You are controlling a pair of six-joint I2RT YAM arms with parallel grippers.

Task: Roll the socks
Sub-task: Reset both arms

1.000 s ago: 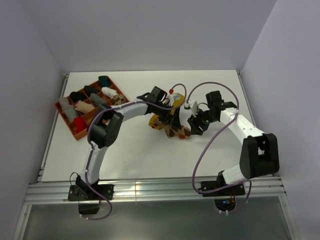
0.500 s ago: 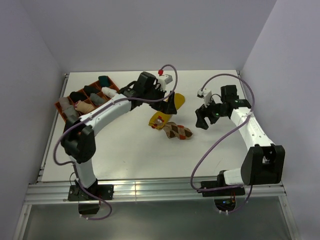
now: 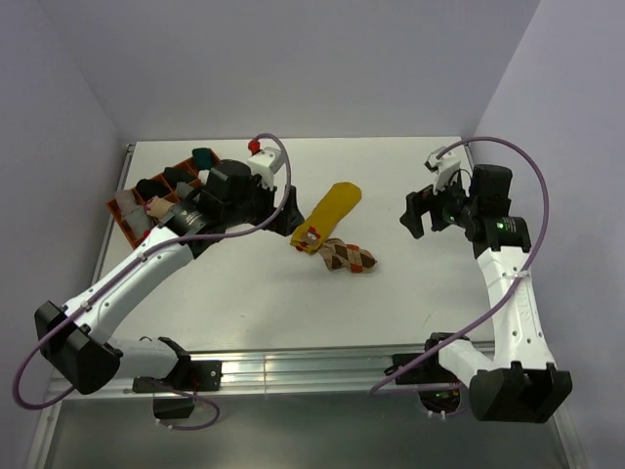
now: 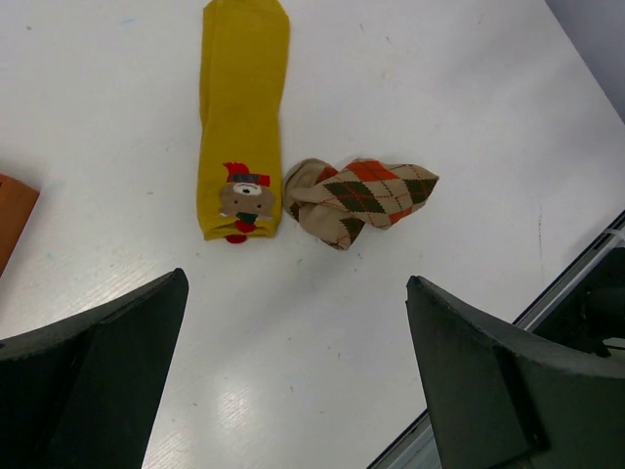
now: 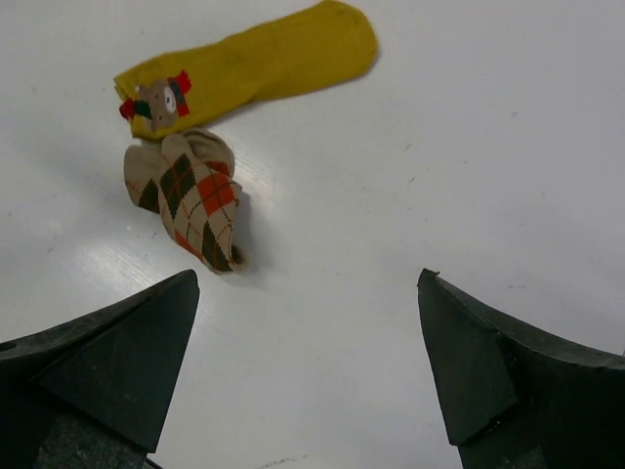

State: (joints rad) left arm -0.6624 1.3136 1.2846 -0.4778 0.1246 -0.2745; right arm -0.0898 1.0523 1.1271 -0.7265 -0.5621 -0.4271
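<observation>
Table (image 3: pixel 410 166) tray (image 3: pixel 115 211) holds bundles (image 3: pixel 151 186); socks (image 3: pixel 332 207) outside.

My left fingers (image 4: pixel 93 381) run off the bottom of the left wrist view; my right fingers (image 5: pixel 503 376) do the same in theirs; only a corner of the orange tray (image 4: pixel 12 220) peeks in at middle left; the argyle bundle (image 4: pixel 361 198) hides its own folds.

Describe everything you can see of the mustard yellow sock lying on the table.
The mustard yellow sock is a soft knit, lying flat and stretched out straight on the white table, unrolled. A small bear-face patch with red trim sits at one end. The bundled argyle sock lies right beside that end; whether they touch is unclear.
</observation>
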